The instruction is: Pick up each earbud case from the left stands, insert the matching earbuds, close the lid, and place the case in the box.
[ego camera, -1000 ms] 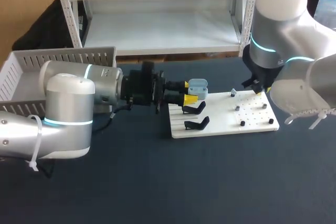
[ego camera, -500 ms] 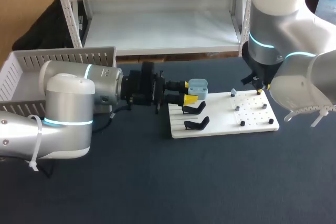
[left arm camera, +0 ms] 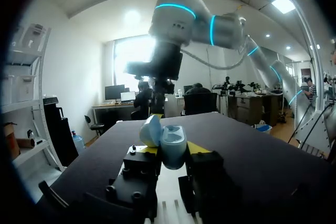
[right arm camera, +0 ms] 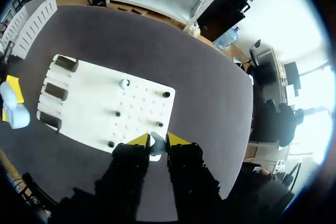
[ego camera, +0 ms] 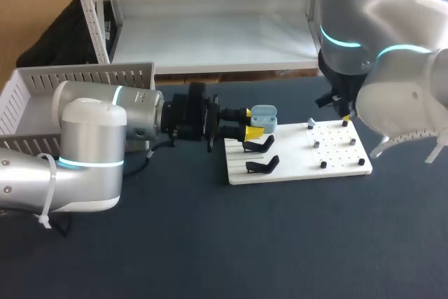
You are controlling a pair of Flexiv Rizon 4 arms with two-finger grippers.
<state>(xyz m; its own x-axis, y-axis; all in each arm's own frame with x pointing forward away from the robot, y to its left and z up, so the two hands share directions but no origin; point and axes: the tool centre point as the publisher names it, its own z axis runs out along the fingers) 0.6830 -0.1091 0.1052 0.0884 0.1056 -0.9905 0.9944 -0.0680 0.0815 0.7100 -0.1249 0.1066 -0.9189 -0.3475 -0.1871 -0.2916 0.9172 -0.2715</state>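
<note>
- Close in, the left arm (ego camera: 105, 127) sweeps in from 9 o'clock, lying low and level over the tabletop (ego camera: 182, 243), forearm aimed at 3 o'clock.
- At its tip, the left claw (ego camera: 253, 124) is narrow and clamped on both sides of the pale blue case (ego camera: 264, 116). The case sits upright with its lid tipped open, at the 10 o'clock corner of the white board (ego camera: 294, 155).
- The job here looks like a steady hold: keep that case level and motionless, mouth up.
- On the board's 9 o'clock side, two black stands (ego camera: 260, 147) are bare.
- Farther out, the right arm (ego camera: 392, 82) comes from 3 o'clock, wrist pointing straight down above the board's 2 o'clock corner.
- The right claw (right arm camera: 156, 140) is pinched narrow on a small pale earbud (right arm camera: 156, 147).
- To load it cleanly, I'd carry it over the open case, line it up with its well, lower it straight, and let go only once it's seated.
- Back at 9 o'clock, the box (ego camera: 42, 82) waits.
</note>
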